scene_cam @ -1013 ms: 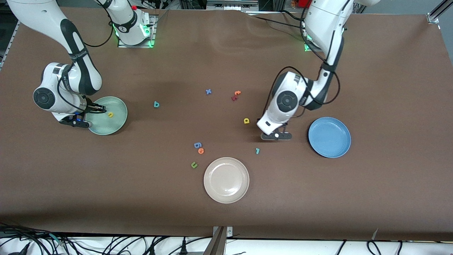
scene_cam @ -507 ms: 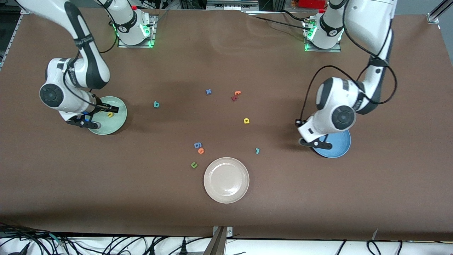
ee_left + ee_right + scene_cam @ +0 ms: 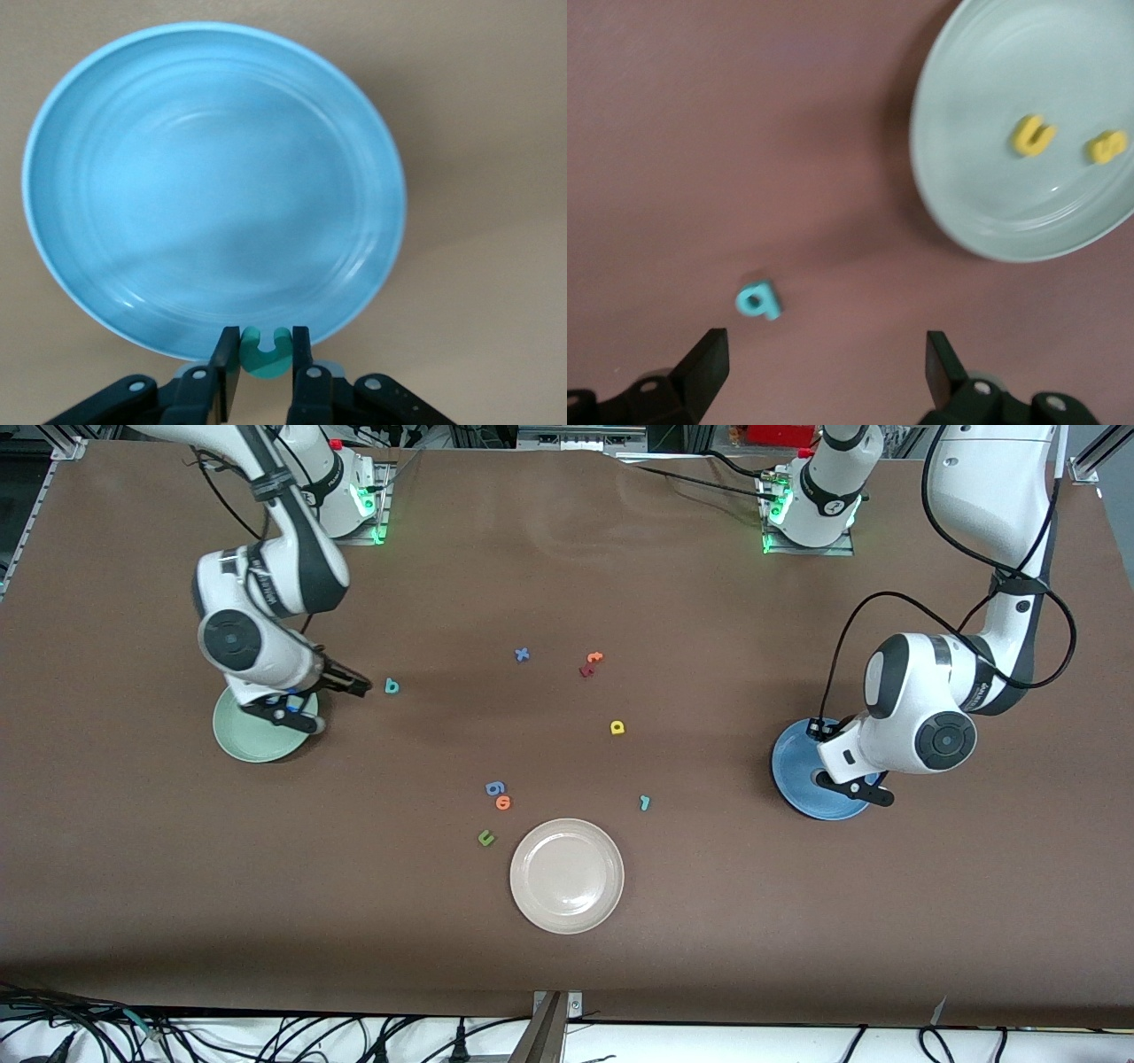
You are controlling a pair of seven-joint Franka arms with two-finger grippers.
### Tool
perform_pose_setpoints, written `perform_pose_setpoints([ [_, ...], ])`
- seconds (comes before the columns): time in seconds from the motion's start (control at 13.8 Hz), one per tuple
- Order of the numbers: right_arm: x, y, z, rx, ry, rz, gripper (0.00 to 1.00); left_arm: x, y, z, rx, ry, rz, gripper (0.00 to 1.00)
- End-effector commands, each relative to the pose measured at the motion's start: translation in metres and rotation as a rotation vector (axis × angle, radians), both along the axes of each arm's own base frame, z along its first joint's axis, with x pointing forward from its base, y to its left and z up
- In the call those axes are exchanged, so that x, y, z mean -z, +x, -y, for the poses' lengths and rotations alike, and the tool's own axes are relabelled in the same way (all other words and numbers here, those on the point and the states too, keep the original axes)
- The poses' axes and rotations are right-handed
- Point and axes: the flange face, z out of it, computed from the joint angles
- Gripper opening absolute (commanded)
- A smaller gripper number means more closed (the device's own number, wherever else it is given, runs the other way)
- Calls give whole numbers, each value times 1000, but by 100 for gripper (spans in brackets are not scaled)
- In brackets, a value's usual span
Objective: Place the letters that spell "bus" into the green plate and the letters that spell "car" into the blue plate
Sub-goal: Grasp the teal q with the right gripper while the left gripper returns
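Left end effector (image 3: 265,365) grips teal "c" (image 3: 266,351) over blue plate (image 3: 133,133)

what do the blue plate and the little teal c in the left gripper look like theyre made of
Blue plate: probably glazed ceramic or hard plastic; its smooth surface shows soft glare and faint concentric rings.
Teal c, held between the left gripper's fingers: likely foam, matte with no shine and thick, rounded edges. Neither is certain from looks alone.
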Motion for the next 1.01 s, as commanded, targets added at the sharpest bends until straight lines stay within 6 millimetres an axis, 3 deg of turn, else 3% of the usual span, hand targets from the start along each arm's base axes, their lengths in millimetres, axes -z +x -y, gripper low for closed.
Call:
perform_pose_setpoints([
  [0.0, 18, -11, -22, -17, 11, 8, 98, 5, 2, -6, 65, -4, 6, 100],
  [0.29, 58, -31, -24, -107, 66, 53, 98, -12, 13, 4, 23, -42, 48, 100],
  [0.43, 71, -40, -22, -152, 88, 68, 96, -25, 23, 33, -49, -108, 82, 100],
  [0.58, 82, -49, -20, -155, 96, 73, 95, -40, 34, 77, -115, -120, 119, 100],
  [0.8, 84, -53, -18, -179, 100, 67, 87, -31, 47, 171, -213, -93, 144, 100],
  [0.94, 87, -54, -17, -217, 122, 100, 85, -26, 63, 199, -267, -81, 172, 100],
])
